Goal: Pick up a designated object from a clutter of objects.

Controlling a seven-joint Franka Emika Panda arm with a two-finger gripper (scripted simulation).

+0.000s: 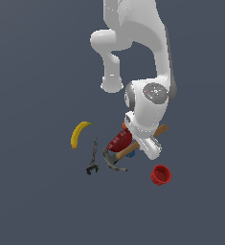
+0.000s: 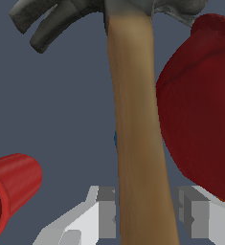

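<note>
The hammer (image 1: 127, 150) lies slanted in the clutter, its dark grey claw head (image 1: 112, 161) toward the exterior view's left and its brown wooden handle running under my hand. In the wrist view the handle (image 2: 135, 124) passes straight between my two fingers, with the claw head (image 2: 56, 19) at the far end. My gripper (image 2: 147, 210) is open and straddles the handle, one pad (image 2: 106, 210) close against it and the other with a slim gap. In the exterior view my gripper (image 1: 139, 144) is low over the handle's middle.
A dark red bowl (image 1: 119, 142) (image 2: 200, 119) sits tight against the handle. A red cup (image 1: 160, 174) (image 2: 11, 186) lies on the other side. A yellow banana (image 1: 78, 134) and a thin grey forked tool (image 1: 92, 160) lie further off. A blue ball (image 1: 131, 154) peeks out beside the handle.
</note>
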